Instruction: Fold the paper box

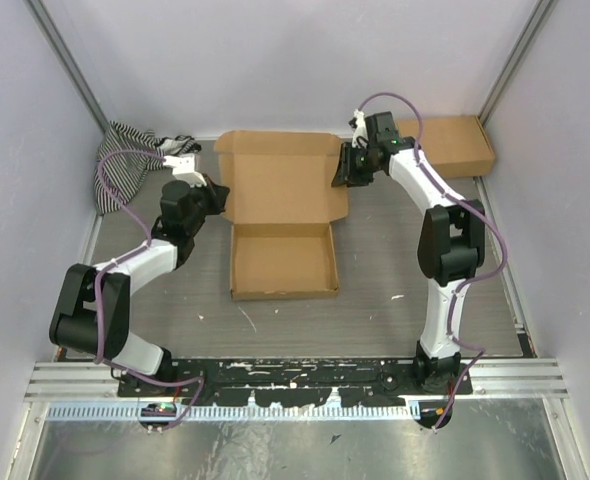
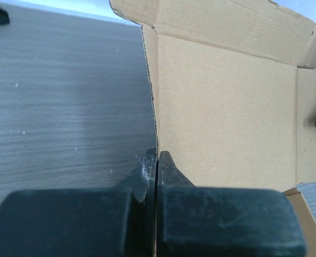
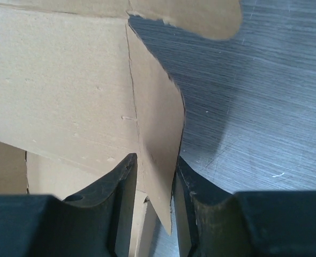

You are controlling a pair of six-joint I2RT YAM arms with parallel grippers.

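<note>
Mid-fold, lid stage — paper box point(image 1: 280, 215) between both arms, left claw point(image 2: 157, 160) pinched on its lid's side flap, right claw point(image 3: 155, 176) narrowly straddling the opposite flap — next, probably swinging the lid over the tray together.

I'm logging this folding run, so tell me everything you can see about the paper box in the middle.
The paper box is plain brown corrugated cardboard, partly folded. Its near half forms a shallow open tray with raised walls; the lid panel extends away from the arms, with a flap along its far edge. The left gripper is pinched on the lid's left side flap, and the right gripper's fingers straddle the right one. It sits on the grey table.
</note>
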